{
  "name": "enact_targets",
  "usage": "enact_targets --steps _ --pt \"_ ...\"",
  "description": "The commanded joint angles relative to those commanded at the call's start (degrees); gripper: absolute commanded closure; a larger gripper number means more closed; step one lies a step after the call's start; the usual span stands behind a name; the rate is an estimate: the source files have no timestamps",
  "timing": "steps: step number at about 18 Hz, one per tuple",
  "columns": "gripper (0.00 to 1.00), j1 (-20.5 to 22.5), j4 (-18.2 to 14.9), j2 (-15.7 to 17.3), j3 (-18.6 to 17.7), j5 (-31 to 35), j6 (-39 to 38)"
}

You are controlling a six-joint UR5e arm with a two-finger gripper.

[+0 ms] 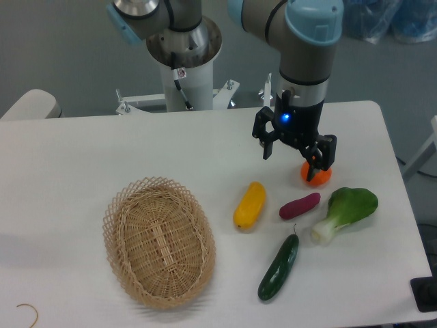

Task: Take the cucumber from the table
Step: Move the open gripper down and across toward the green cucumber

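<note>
Camera — cucumber (278,267) below gripper (293,156).

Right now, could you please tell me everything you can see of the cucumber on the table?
The cucumber is dark green, glossy and elongated, with a thin stem at its upper end. It lies flat and whole on the white table near the front edge, set diagonally, stem end pointing up and to the right toward the purple vegetable. Nothing appears to touch it except the tabletop. The wicker basket sits to its left, and the open gripper hangs well behind it, away from it.
</note>
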Motion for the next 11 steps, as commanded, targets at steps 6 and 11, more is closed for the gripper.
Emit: enact_targets --steps 6,11 --pt "0.00 -0.53 0.00 -0.44 0.53 0.00 -0.79" --pt "0.00 -3.76 4.28 -0.96 -2.19 -0.17 -8.94"
